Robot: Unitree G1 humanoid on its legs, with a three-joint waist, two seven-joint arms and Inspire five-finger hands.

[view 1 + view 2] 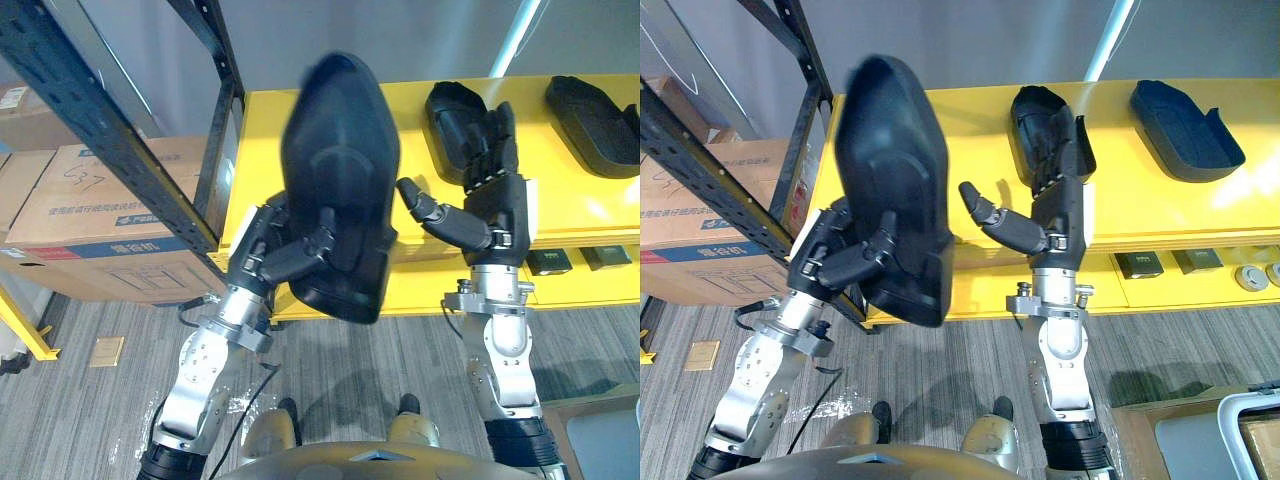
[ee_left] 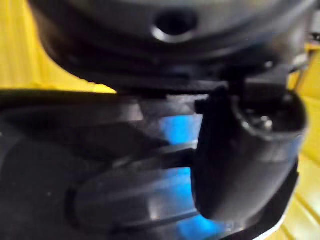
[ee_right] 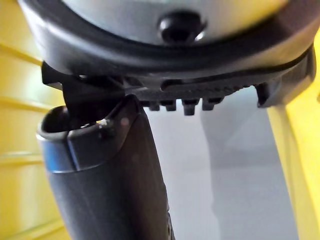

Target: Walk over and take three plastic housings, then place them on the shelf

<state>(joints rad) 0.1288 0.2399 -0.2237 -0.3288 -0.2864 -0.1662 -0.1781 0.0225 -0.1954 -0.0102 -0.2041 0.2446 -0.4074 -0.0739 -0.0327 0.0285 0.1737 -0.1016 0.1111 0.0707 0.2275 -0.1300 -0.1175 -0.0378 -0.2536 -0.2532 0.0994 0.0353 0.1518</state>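
Housing (image 1: 340, 180) is being gripped by left hand (image 1: 290, 255), fingers curled; right hand (image 1: 490, 190), fingers straight, is reaching over second housing (image 1: 445, 115) at 1 o'clock; right eye view is showing round parts (image 1: 1247, 276) at 3 o'clock.

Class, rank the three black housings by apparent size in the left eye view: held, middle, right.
1. Held housing, in the left hand: largest, though nearest the camera.
2-3. Middle housing, partly behind the right hand, and right housing: alike, unranked.
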